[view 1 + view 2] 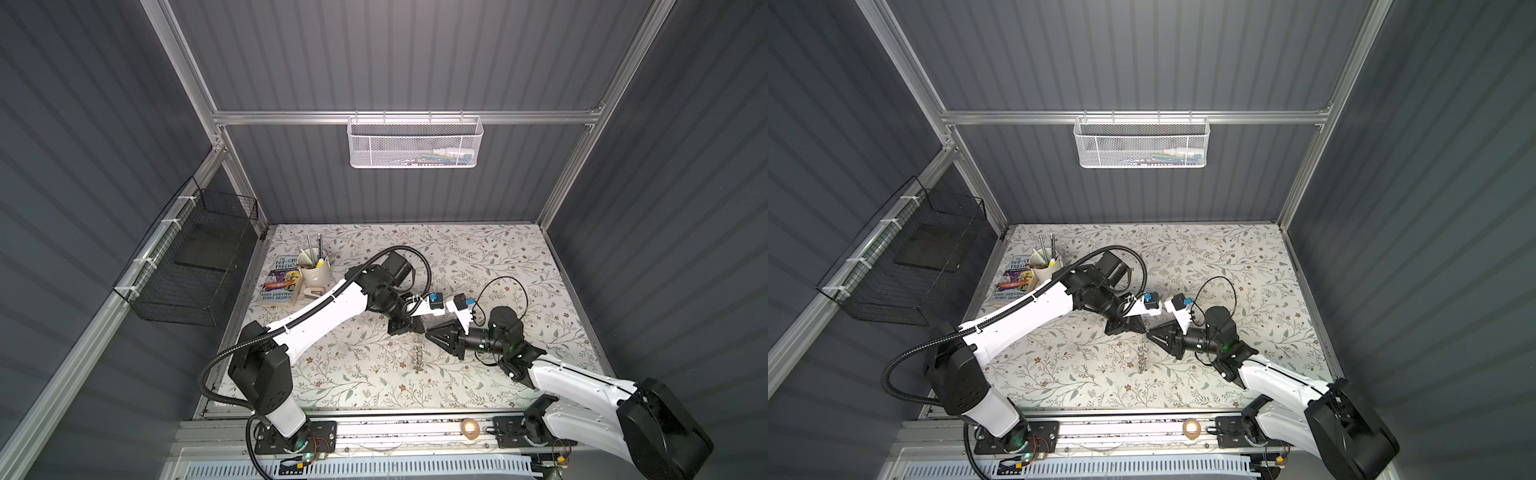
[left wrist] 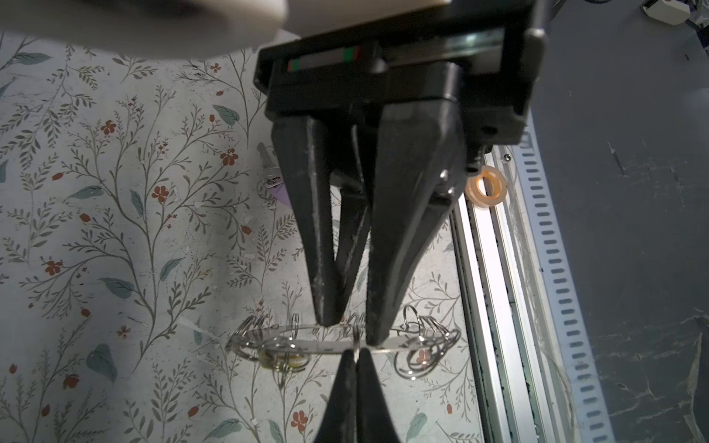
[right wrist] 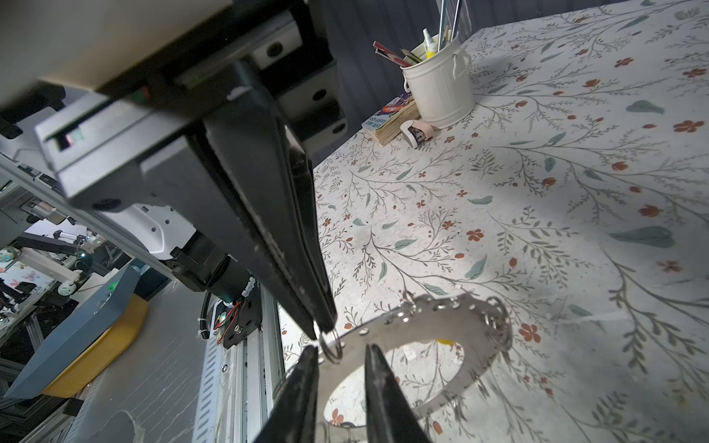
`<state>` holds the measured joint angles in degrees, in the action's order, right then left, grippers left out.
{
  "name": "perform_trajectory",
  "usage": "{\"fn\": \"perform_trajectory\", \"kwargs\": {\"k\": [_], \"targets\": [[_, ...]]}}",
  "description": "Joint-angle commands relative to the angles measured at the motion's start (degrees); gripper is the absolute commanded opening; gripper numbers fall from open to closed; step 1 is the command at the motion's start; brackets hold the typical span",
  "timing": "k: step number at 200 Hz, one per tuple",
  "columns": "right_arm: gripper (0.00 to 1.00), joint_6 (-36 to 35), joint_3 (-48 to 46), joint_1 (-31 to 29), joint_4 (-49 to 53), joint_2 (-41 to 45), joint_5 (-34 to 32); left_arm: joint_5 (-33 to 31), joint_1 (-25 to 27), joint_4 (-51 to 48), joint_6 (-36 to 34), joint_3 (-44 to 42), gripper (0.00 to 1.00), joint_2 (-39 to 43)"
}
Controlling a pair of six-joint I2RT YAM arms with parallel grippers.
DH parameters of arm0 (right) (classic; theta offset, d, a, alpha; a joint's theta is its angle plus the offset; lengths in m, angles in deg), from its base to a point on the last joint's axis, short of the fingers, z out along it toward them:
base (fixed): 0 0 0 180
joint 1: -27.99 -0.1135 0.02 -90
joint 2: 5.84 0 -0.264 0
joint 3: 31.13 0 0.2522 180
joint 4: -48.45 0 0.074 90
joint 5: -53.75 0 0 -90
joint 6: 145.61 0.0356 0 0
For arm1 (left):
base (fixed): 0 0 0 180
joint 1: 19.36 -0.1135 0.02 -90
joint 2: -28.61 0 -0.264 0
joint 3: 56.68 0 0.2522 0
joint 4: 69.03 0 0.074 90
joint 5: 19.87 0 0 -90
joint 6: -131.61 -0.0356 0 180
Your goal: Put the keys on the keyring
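Keyring (image 2: 330, 342) up in air, edge-on, flat face vertical. Left gripper (image 2: 356, 356) pinched tight on 1 wire loop (image 2: 356, 337) at keyring's rim. Right gripper (image 2: 352, 330) jaws apart, straddling that same loop. Lilac-tag key (image 2: 274, 186) lies on cloth (image 2: 115, 230) beyond keyring, behind right gripper.

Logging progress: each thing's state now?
large flat grey metal keyring: upright, held by one rim loop.
left gripper: shut on that loop.
right gripper: open, straddling keyring's rim.
dark key with lilac tag: lying on floral table, unattached.
yellow plastic tag: at keyring, attachment unclear.
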<state>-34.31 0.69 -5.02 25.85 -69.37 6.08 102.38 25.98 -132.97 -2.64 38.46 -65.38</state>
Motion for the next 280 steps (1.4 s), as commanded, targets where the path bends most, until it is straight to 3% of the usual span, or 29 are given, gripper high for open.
{"fn": "perform_trajectory", "kwargs": {"k": [1,65,170,232,246,280], "targets": [[0.25,-0.6,1.4,-0.4,-0.5,-0.1,0.8,2.4,0.2,-1.2,-1.1,1.9,0.0,-0.6],[0.21,-0.8,1.8,-0.7,-0.2,-1.9,1.3,3.4,0.2,-0.3,-0.9,1.8,0.0,-0.7],[0.0,0.4,1.7,-0.8,-1.5,-2.7,0.6,5.3,0.3,1.1,0.1,0.4,0.0,-0.6],[0.0,0.8,1.2,-0.7,-2.4,-2.4,0.0,3.6,0.2,2.9,1.2,-2.2,0.0,0.3],[0.0,0.8,1.1,-0.8,-2.6,-2.3,-0.1,2.7,0.0,4.2,2.7,-2.6,0.09,0.6],[0.0,0.7,0.8,-0.8,-2.8,-2.0,-0.2,1.5,-1.5,7.8,6.2,-4.7,0.19,2.8]]}}
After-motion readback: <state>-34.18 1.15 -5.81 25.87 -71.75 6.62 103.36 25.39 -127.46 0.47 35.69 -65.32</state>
